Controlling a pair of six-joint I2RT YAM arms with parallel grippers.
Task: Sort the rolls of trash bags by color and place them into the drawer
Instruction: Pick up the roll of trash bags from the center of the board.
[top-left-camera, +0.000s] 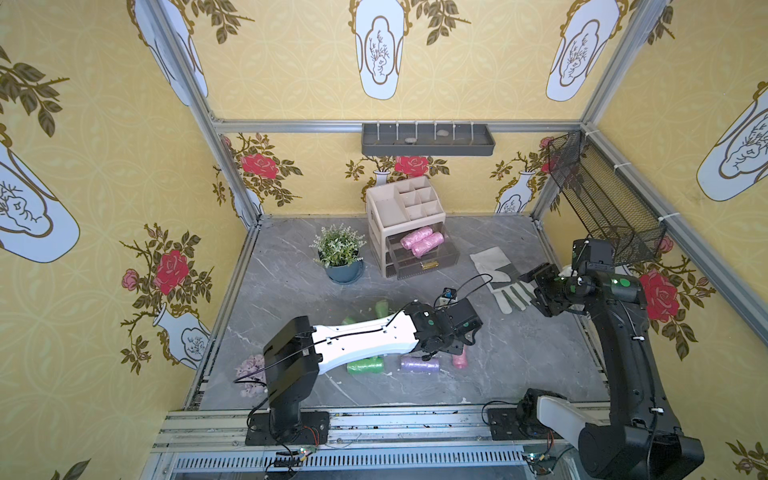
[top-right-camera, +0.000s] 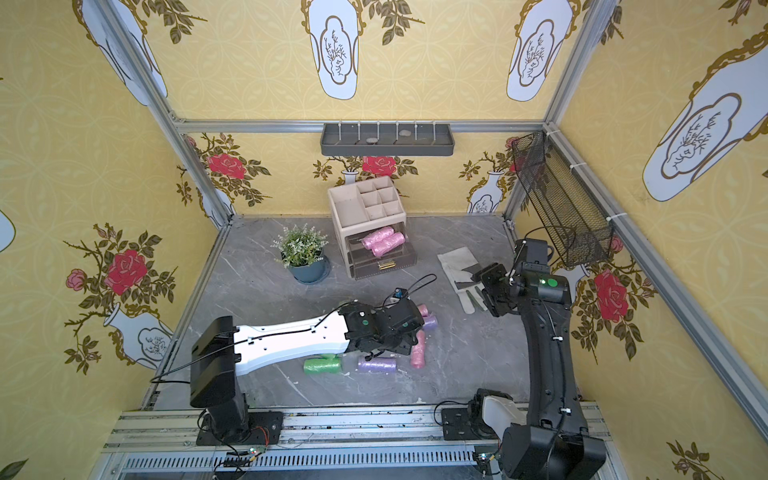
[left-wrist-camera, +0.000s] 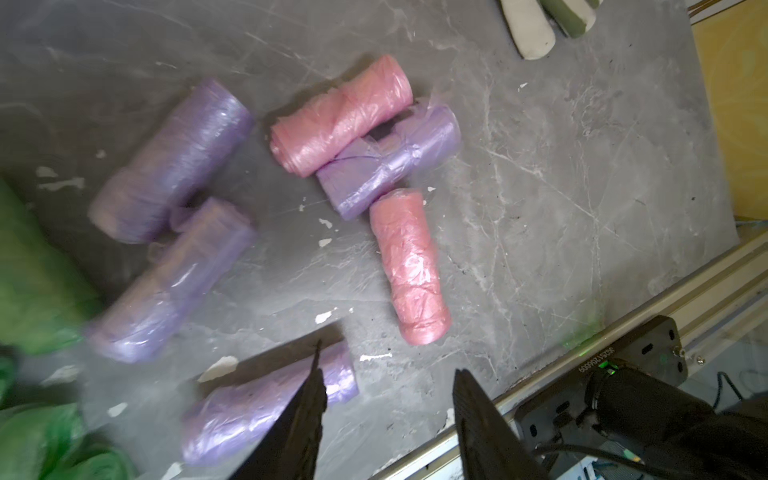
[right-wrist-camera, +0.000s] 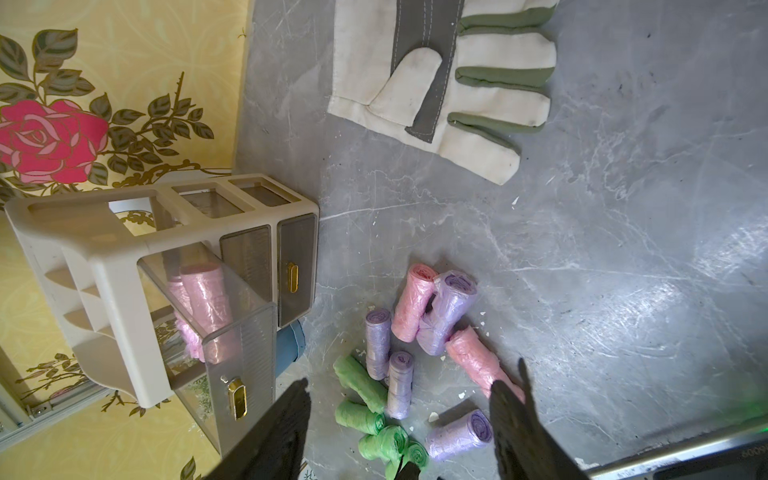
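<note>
Left gripper (left-wrist-camera: 388, 365): hovering, jaws standing apart, gripping nothing.
Pink roll (left-wrist-camera: 340, 118): lying against a lilac roll (left-wrist-camera: 390, 162).
Green rolls (left-wrist-camera: 33, 270): lying blurred near a second lilac roll (left-wrist-camera: 166, 282).

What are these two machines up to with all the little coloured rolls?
They're sorting rolls of trash bags by colour into a drawer. Some pink rolls already lie in the open drawer. Green rolls, lilac rolls and more pink ones lie loose on the table. The left gripper hovers open above that pile, holding nothing; the right gripper hangs open and empty near the glove.
</note>
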